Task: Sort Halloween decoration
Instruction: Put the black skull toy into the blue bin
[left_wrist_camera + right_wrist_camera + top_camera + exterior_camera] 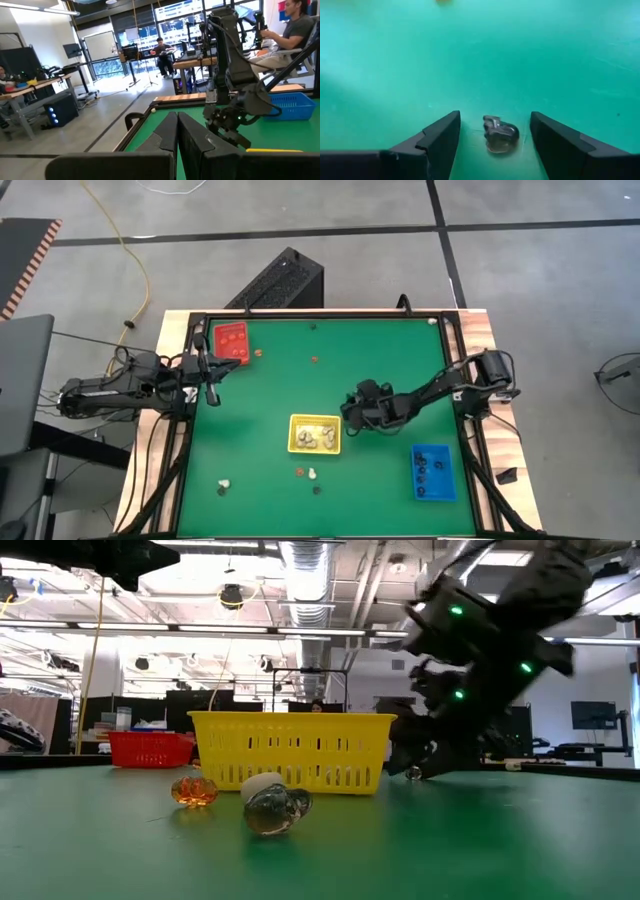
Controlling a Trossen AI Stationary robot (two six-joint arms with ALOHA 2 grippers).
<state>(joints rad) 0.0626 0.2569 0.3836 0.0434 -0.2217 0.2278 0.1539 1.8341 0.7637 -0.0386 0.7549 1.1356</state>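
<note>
**A:** Which step was in hand?

**B:** A pickup, I judged. The right gripper was low over the green bench, just beside the yellow tray, its fingers apart with a dark, glossy trinket lying on the bench between them — straddled, not yet touched.

**A:** So what did the next move call for?

**B:** Closing squarely on something that small and rounded; it looked likely to skid out if one finger arrived first. Then a lift and a carry to a tray — probably the blue tray, which already held dark pieces.

**A:** And the arm's pose?

**B:** The right arm reached in from its side of the bench toward the middle, wrist pitched down. The left gripper waited near the red tray, its fingers pressed together on nothing.

**A:** The rest of the decoration?

**B:** Cream pieces in the yellow tray, and loose ones scattered on the bench, including an orange trinket and a cream trinket.
</note>
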